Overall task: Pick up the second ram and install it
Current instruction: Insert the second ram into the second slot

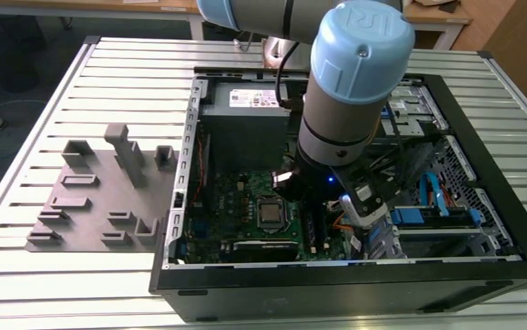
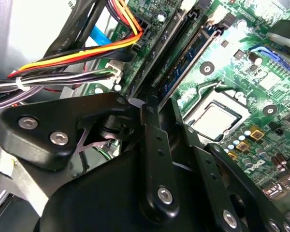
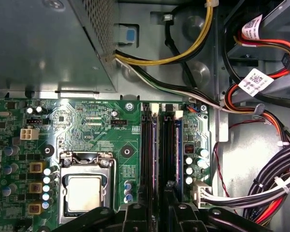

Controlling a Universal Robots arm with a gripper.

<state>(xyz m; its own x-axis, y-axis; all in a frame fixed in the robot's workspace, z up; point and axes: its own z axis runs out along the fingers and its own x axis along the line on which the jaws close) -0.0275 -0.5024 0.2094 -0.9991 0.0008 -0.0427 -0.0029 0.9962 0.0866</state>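
My gripper (image 1: 307,199) reaches down inside the open computer case (image 1: 483,268), over the motherboard's (image 3: 87,121) memory slots beside the processor socket (image 3: 84,191). In both wrist views two long dark sticks stand in the parallel slots. The second ram (image 2: 186,60) (image 3: 153,145) is the one nearer the socket, with its chips showing. My gripper (image 2: 144,101) (image 3: 157,212) has its fingertips part open at this stick's near end and is not yet shut on its top edge.
A bundle of coloured power cables (image 2: 87,53) runs close beside the slots. The power supply (image 1: 244,113) and a drive bay with blue cables (image 1: 433,199) crowd the case. A grey fixture with upright blocks (image 1: 107,199) lies on the slatted table at the exterior view's left.
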